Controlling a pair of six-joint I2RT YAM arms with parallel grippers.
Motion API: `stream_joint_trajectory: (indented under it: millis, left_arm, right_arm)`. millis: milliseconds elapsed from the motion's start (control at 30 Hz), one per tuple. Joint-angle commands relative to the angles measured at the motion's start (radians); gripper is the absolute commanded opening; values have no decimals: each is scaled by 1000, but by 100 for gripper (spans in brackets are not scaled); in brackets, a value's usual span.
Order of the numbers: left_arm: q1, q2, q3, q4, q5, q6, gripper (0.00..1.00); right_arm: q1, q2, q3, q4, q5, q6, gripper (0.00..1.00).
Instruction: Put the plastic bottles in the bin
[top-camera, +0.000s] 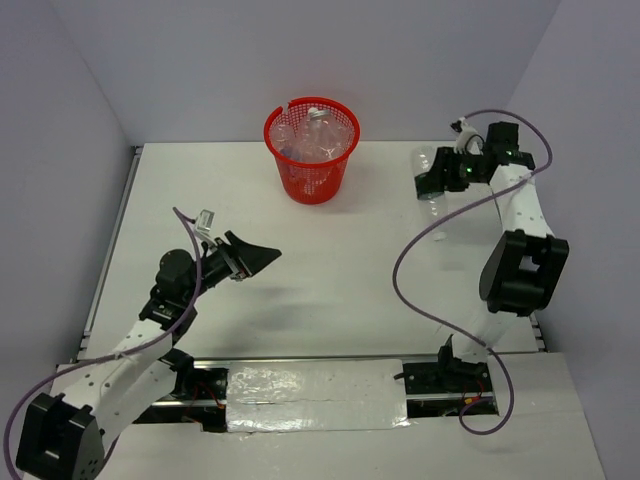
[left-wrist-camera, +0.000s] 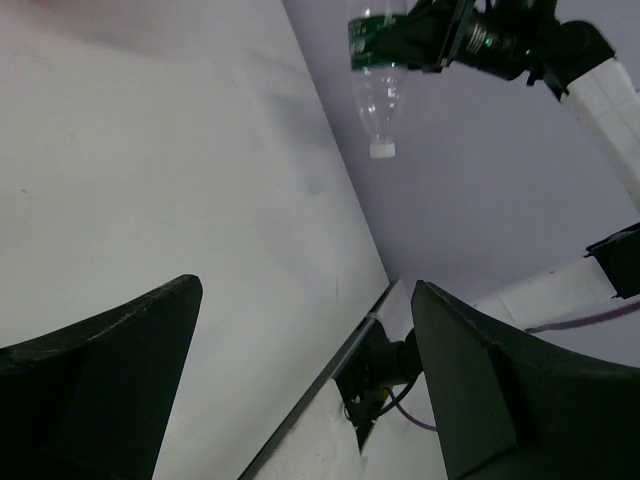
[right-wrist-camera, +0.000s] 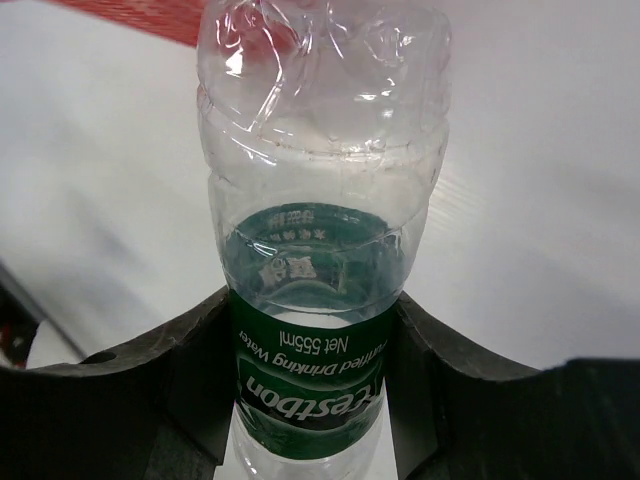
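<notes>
Since the table (top-camera: 330, 260) bears the red bin (top-camera: 310, 182) at its far edge with several bottles (top-camera: 318, 135) inside, one carry is in hand; the left gripper (left-wrist-camera: 305, 290) hangs spread, idle; the right gripper (right-wrist-camera: 315, 370) pinches a green-labelled bottle (right-wrist-camera: 320, 200), far right, well apart from the bin; next, swing it left over the rim.

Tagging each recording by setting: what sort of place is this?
Probably a lab test cell, not a home or shop: a white table boxed in by plain pale walls, with one red mesh bin as prop.
</notes>
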Motion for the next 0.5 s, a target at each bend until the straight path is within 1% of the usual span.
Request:
stream_joint_trajectory:
  millis: [0, 67, 100, 167, 200, 300, 467]
  left_arm:
    - [-48, 58, 61, 191, 48, 18, 99]
    - [-71, 108, 94, 220, 49, 24, 99]
    - [-77, 125, 105, 249, 51, 33, 99]
    - [-92, 173, 147, 269, 52, 47, 99]
    - [-97, 191, 164, 286, 49, 63, 99]
    - [-121, 265, 234, 304, 46, 93, 99]
    - [-183, 397, 337, 378, 49, 91, 99]
  right_arm:
    - [110, -145, -19, 18, -205, -3, 21]
    - [159, -207, -36, 83, -251, 39, 21]
    - [208, -224, -46, 107, -265, 56, 21]
    - [245, -254, -36, 151, -301, 89, 21]
    - [313, -255, -26, 156, -312, 100, 21]
    - [392, -249, 26, 197, -358, 178, 21]
    - [490, -252, 46, 364, -372, 365, 21]
